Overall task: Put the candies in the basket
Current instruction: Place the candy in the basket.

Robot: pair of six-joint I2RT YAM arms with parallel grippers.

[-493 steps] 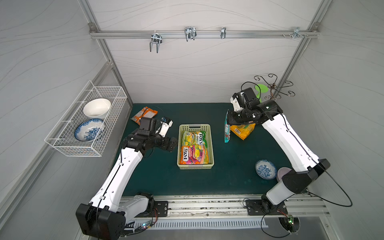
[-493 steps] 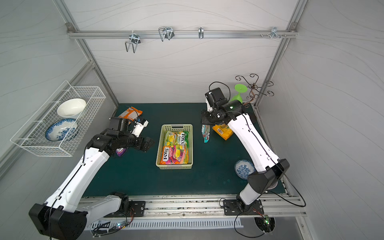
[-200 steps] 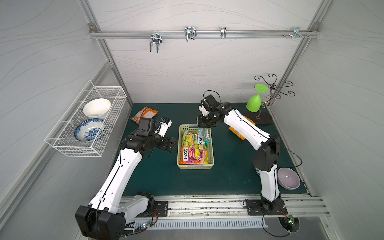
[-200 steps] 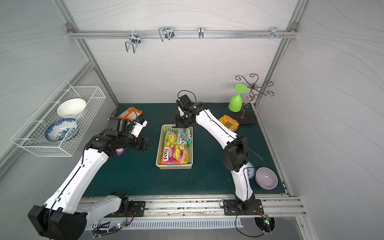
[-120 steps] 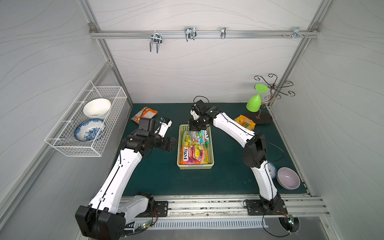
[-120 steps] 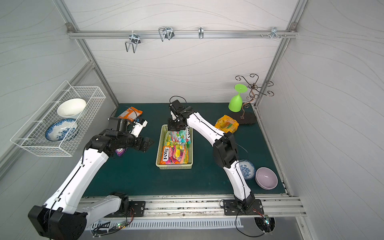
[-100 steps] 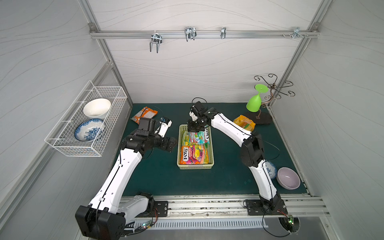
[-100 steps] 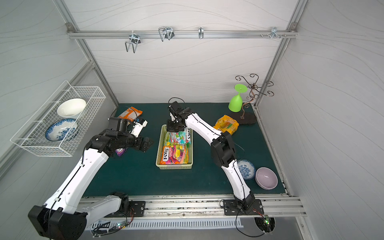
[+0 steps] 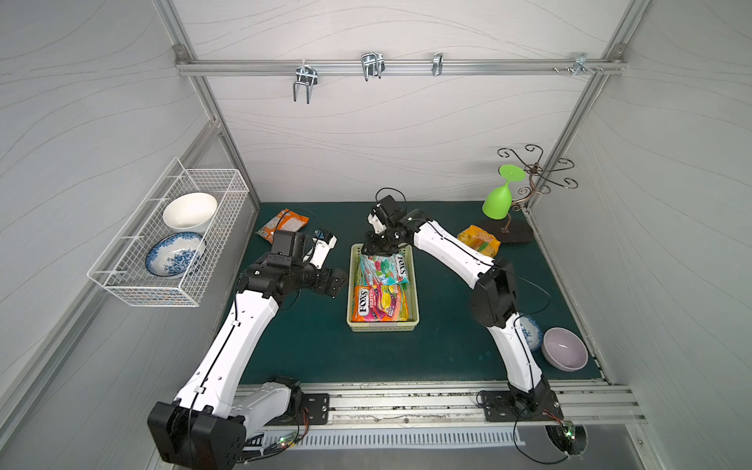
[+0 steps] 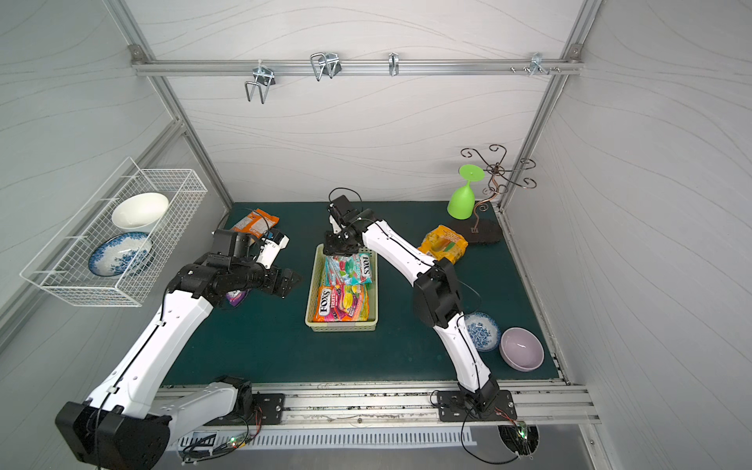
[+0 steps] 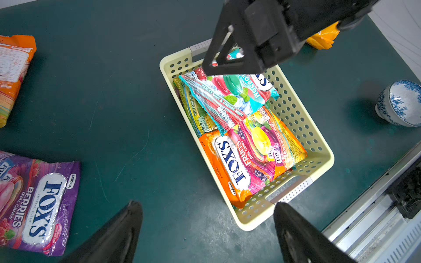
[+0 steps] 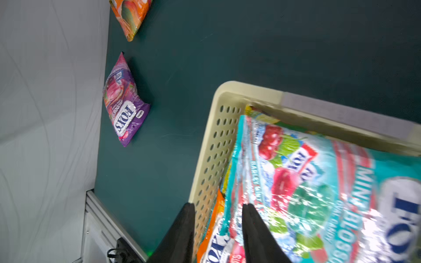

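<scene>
Shows the right gripper (image 9: 380, 250) poised over the far end of the basket (image 9: 382, 325), released, with nothing pinched between its parted black fingers (image 12: 183, 227) in the right wrist view. Places a teal mint bag (image 9: 384, 268) directly below it, inside the basket, slanting across the far half and lapping over an orange-and-pink fruit bag (image 9: 378, 303) in the near half. Reveals, in the left wrist view, a green-yellow bag (image 11: 193, 109) tucked under the teal one against the basket's side wall. Catches the left gripper (image 9: 335, 283) spread wide and empty above the dark green mat (image 9: 317, 346), just beside the basket's left side. Leaves three bags outside the basket: a purple berry bag (image 11: 38, 205) flat on the mat near the left arm, an orange bag (image 9: 283, 224) by the back left corner, and a yellow-orange bag (image 9: 478, 240) right of the basket, near the dark base of a wire stand (image 9: 512, 236) with an upside-down green glass (image 9: 497, 203) by it. Sets a white wire rack (image 9: 219, 219) on the left wall, holding a white bowl (image 9: 189, 211) and a blue-patterned dish (image 9: 175, 254), and a small blue-patterned bowl (image 10: 482, 331) and a lilac bowl (image 9: 565, 354) at the mat's near right corner.
</scene>
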